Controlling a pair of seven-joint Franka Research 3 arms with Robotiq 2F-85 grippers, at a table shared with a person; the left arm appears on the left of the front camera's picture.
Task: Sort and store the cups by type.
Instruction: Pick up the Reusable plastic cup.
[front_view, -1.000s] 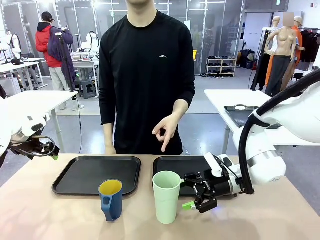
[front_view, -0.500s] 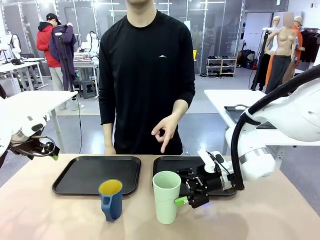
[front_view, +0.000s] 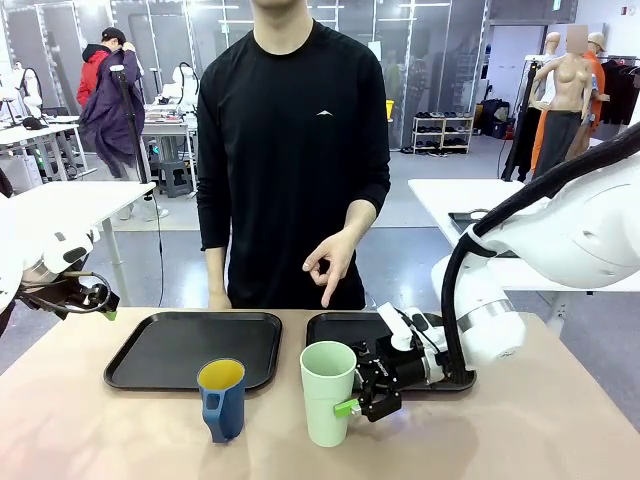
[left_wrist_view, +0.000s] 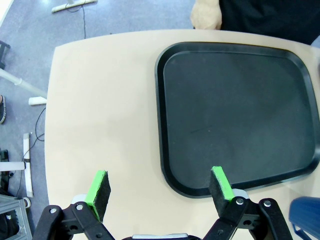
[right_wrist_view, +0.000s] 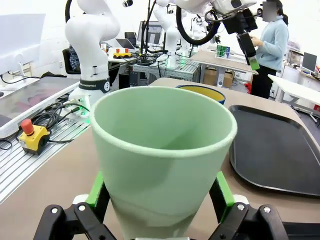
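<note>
Right wrist view: your right gripper (right_wrist_view: 160, 192) gapes, pads flanking the mint-green tumbler (right_wrist_view: 162, 130).
Tumbler place: upright on the table (front_view: 100, 430), before the right tray (front_view: 335, 324).
Blue mug (front_view: 222, 402): left of it.
Left gripper (left_wrist_view: 159, 186): spread, empty, over the left tray (left_wrist_view: 235, 110) edge.

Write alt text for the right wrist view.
A pale green tumbler stands upright, close up, between the open green-padded fingers of the right gripper. Just behind its rim peeks the mug, blue with a yellow inside, and a black tray lies on the tan table at picture right.
</note>
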